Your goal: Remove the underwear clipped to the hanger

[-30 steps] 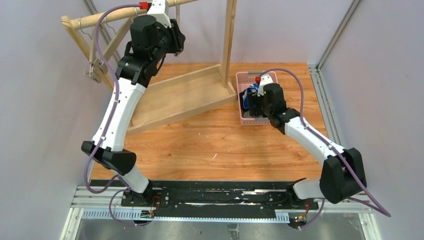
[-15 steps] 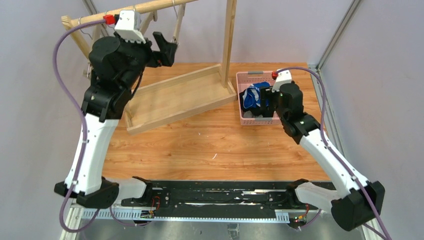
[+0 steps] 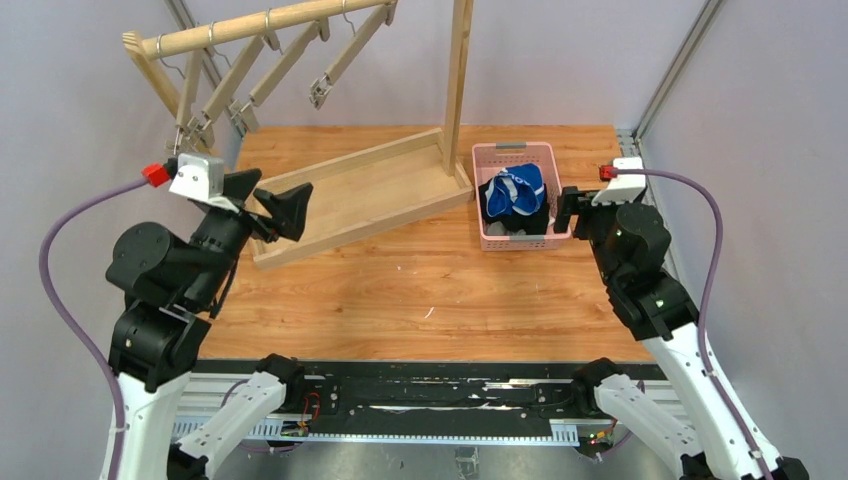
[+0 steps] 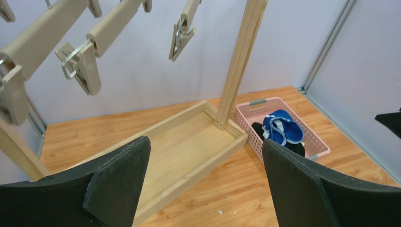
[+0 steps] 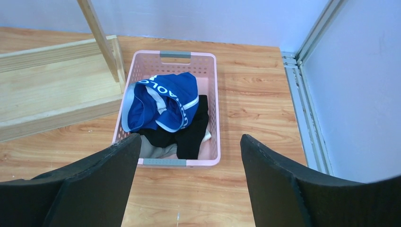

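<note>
Underwear, soft and crumpled, in slotted pink plastic basket

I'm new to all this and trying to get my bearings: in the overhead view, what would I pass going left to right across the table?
Left arm → wooden tray → pink basket holding the underwear → right arm.

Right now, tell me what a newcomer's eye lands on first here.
The bright blue cloth underwear with white lettering lies over a black garment in the pink plastic basket at the far right of the wooden table. At back left, the clip hangers on the pale wooden rack hang bare. The left fingers and the right fingers are spread open, holding nothing.
</note>
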